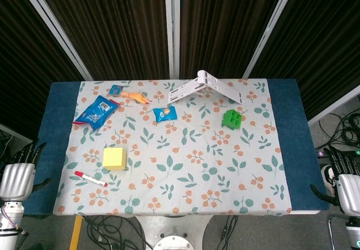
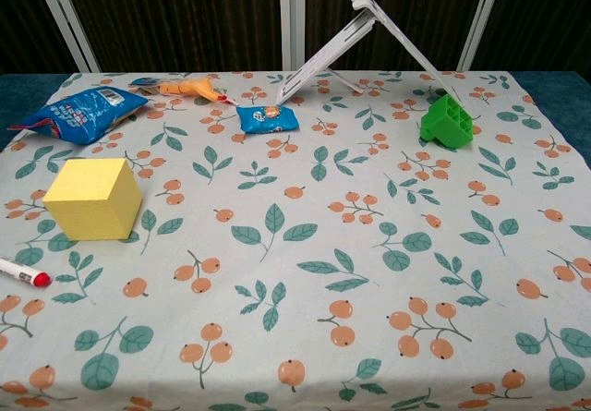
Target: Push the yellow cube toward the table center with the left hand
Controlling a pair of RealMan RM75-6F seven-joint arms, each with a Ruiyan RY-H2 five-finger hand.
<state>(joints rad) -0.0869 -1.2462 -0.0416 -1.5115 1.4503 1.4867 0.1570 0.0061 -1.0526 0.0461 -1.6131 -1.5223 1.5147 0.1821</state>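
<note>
— Left robot hand (image 1: 17, 178) hangs off the worktop's (image 1: 62, 101) left edge, fingers spread, holding nothing; the right robot hand (image 1: 347, 189) does likewise off the right edge.
— And the yellow cube (image 1: 115, 158)?
— Near the left edge, just beyond a red-capped marker (image 1: 90, 178), well apart from both.

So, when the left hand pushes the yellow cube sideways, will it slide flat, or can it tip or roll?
The yellow cube will probably slide: it rests on a flat face, with square edges, so rolling is unlikely. It looks like a light block, so a high push might tip it; a low one seems safer. The patterned tablecloth may drag or wrinkle. The left hand is at the table edge, not touching it.
</note>
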